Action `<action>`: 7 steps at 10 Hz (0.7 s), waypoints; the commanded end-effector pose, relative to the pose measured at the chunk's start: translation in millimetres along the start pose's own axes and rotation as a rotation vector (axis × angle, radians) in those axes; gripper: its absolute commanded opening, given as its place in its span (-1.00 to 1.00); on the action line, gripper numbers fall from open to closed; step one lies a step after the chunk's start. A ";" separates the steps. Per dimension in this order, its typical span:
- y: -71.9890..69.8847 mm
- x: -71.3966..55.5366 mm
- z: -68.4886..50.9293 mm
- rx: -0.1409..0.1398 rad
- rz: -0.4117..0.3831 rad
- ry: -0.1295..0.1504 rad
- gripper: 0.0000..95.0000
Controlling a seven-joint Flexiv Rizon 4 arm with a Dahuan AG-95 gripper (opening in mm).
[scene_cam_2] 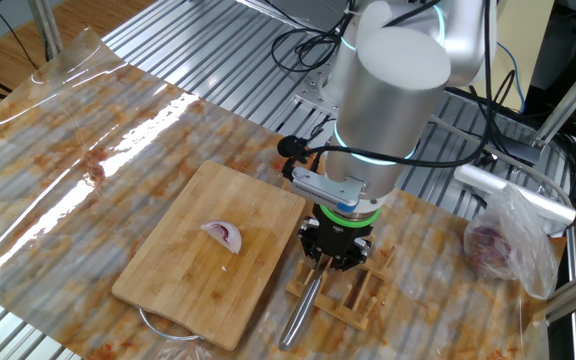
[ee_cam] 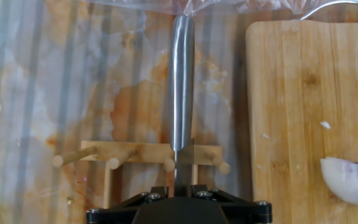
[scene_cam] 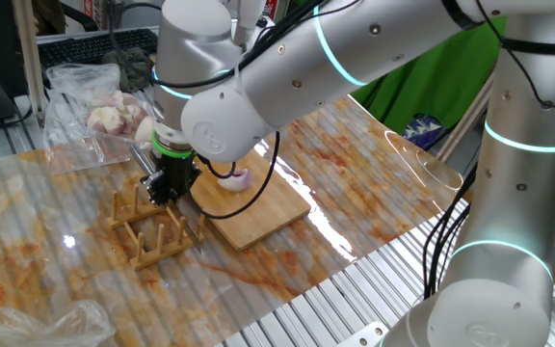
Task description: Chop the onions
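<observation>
Hand (scene_cam_2: 334, 252) pointing down over wooden rack (scene_cam_2: 353, 290), fingers clamped on steel knife blade. Onion wedge (scene_cam_2: 223, 236) lies mid bamboo board (scene_cam_2: 168, 280), apart from hand.

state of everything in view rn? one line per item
pincer: pointing down over the rack, closed narrow on the knife
knife: in the rack, handle sticking out level
rack: upright beside the board
board: flat, holds one onion wedge
onion wedge: a cut piece, on the board
bag: lying on the table, onions inside
</observation>
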State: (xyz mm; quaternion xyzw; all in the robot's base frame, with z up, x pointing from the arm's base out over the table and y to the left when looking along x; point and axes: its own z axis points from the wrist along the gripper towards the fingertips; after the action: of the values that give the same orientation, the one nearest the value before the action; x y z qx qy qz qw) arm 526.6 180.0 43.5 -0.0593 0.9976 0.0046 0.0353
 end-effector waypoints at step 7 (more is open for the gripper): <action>-2.0 4.4 11.7 0.054 -0.006 -0.011 -0.60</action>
State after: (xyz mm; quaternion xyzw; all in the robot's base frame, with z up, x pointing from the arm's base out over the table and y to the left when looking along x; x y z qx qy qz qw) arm 523.0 177.3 30.0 -0.0620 0.9969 -0.0207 0.0440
